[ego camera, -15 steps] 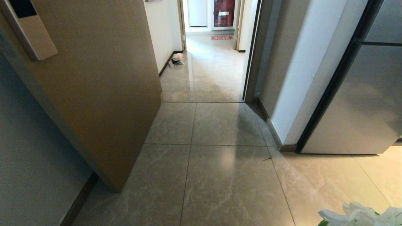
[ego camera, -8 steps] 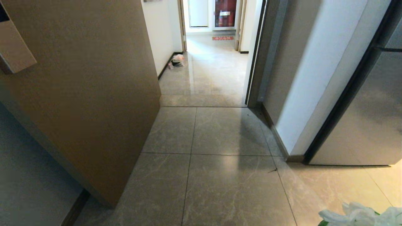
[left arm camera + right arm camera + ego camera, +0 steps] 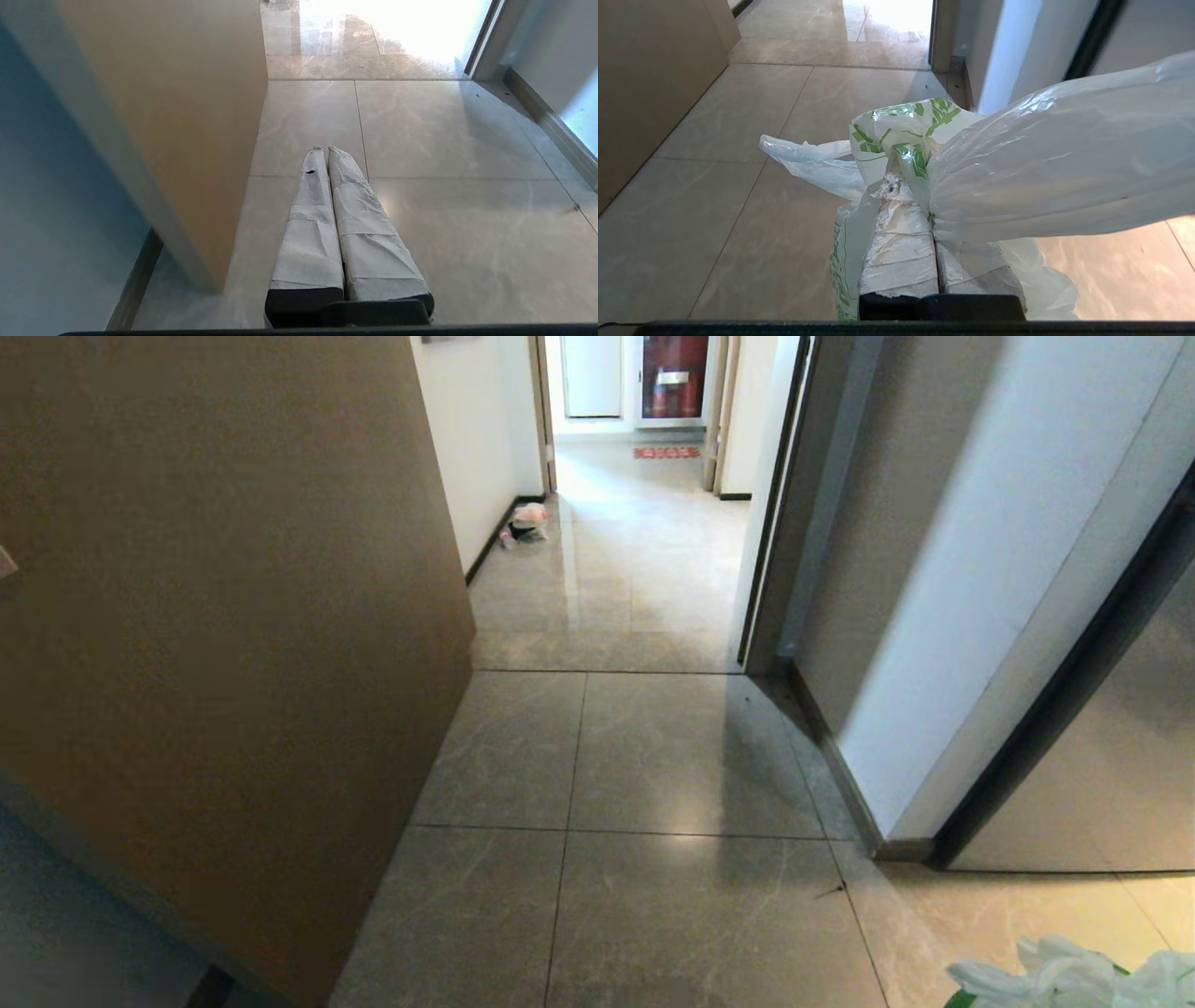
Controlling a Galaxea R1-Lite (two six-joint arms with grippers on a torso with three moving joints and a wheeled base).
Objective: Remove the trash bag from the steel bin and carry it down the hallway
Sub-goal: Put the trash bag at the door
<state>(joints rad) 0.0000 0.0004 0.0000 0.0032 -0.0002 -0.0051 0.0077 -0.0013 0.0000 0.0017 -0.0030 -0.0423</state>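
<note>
**Bag in hand, closer to the doorway**

Compared with a second ago the whole head view has slid: the brown door (image 3: pixel 233 644) on the left fills more of the picture and the handle plate that showed on it is almost out of sight; the door frame (image 3: pixel 775 513) and the grey panel (image 3: pixel 1111 775) on the right have drawn nearer (the camera moved, not the things).

The trash bag (image 3: pixel 1017 158) is thin white plastic with green print, crumpled and billowing; it sits at the near right corner of the head view (image 3: pixel 1074 975), pinched by the right gripper (image 3: pixel 934 196), whose padded fingers (image 3: pixel 901 252) are closed on the gathered plastic. The left gripper (image 3: pixel 325 151) hangs empty over the floor, its fingers pressed together.

The hallway (image 3: pixel 644 541) runs ahead through the doorway; glossy grey marbled tiles (image 3: pixel 653 896), white walls, dark skirting; a small heap of litter (image 3: pixel 528 521) lies far off by the left wall.
</note>
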